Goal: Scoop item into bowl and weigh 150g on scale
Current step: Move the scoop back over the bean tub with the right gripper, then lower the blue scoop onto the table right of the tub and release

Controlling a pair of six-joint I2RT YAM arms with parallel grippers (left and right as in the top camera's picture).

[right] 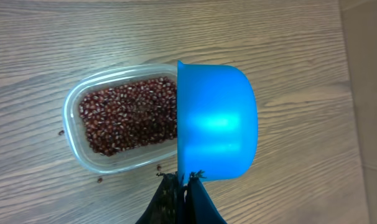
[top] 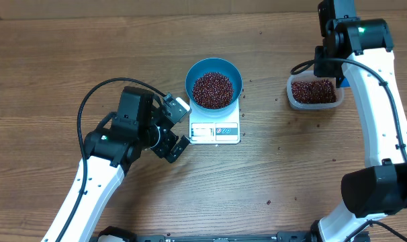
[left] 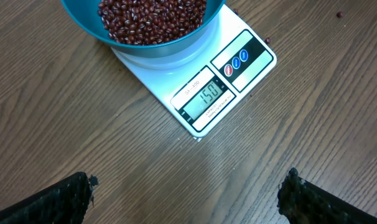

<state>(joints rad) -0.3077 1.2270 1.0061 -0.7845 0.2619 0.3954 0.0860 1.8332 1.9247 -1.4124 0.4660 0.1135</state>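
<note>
The blue bowl (top: 190,79) stands on the white scale (top: 215,132) and holds a heap of red-brown beans (top: 212,89). In the left wrist view the scale (left: 238,74) has 150 on its display, with the bowl (left: 157,51) above it. My left gripper (top: 180,126) is open just left of the scale's front, and nothing lies between its fingers (left: 51,202). My right gripper (right: 185,182) is shut on the rim of a small blue cup (right: 216,121). The cup hangs beside and partly over the clear tub (right: 73,134) of beans (right: 129,115).
The clear tub (top: 292,94) sits at the right, under the right arm (top: 375,101). Stray beans (top: 268,202) dot the wood around the scale and the tub. The table's far edge runs along the top of the overhead view.
</note>
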